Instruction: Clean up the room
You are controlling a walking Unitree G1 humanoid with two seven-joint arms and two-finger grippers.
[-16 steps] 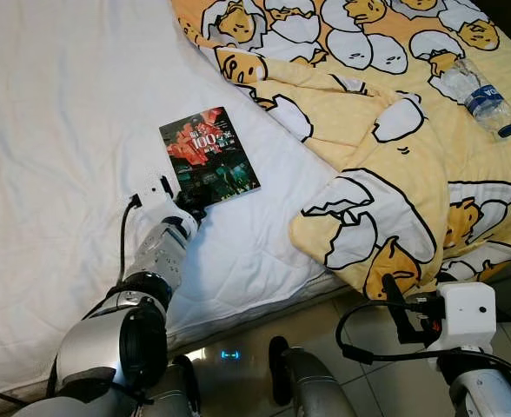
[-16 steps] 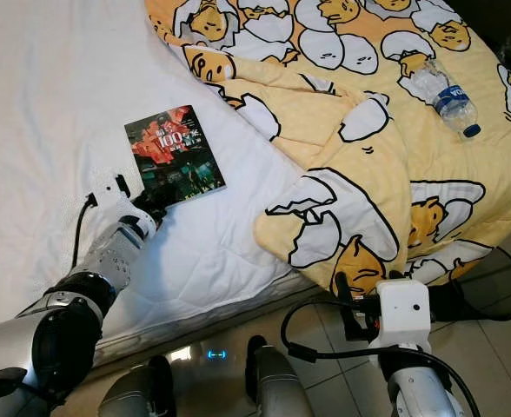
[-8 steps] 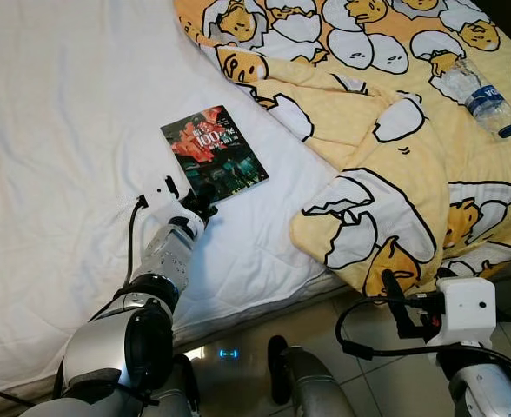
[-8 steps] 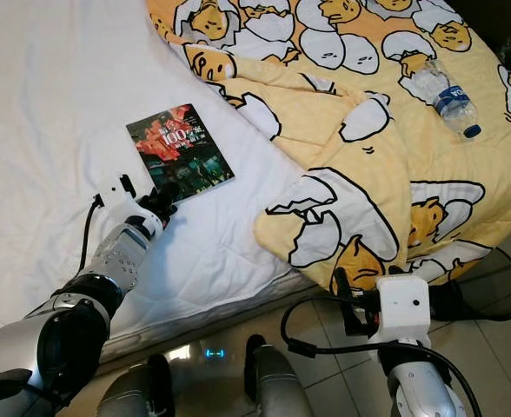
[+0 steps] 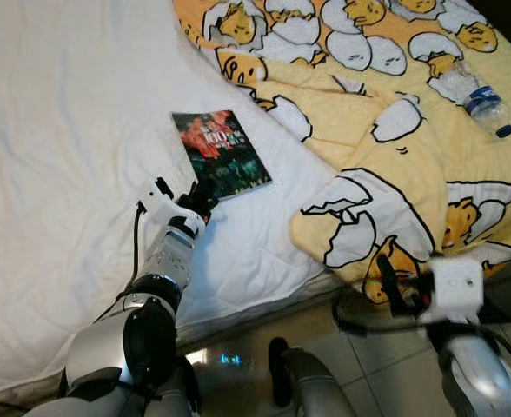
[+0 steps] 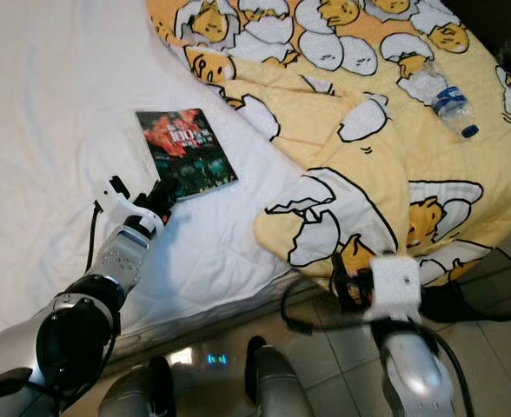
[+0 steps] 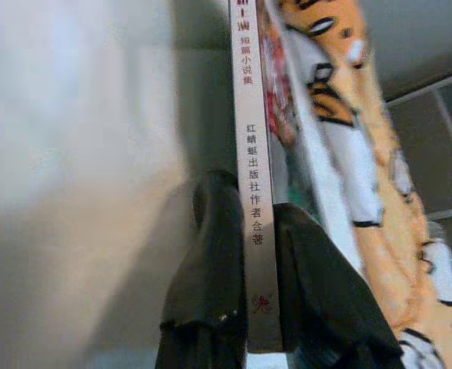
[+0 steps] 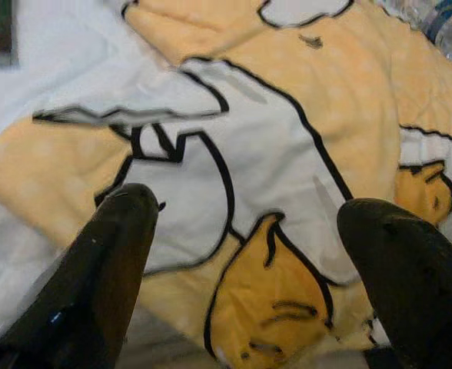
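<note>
Two items look left to clear off the bed (image 5: 56,130): a book (image 5: 222,154) tilted up off the white sheet just beside the yellow blanket (image 5: 386,113), and a plastic bottle (image 5: 477,94) further over on the blanket. Left gripper (image 7: 250,231) has both fingers pinched on the book's near edge, spine btwn them, so the pick is begun and book is already being lifted. Right gripper (image 8: 249,261) hangs by the blanket's front corner w/ fingers spread wide, holding nothing; bottle untouched, so most of the tidying remains, I'd say.
</note>
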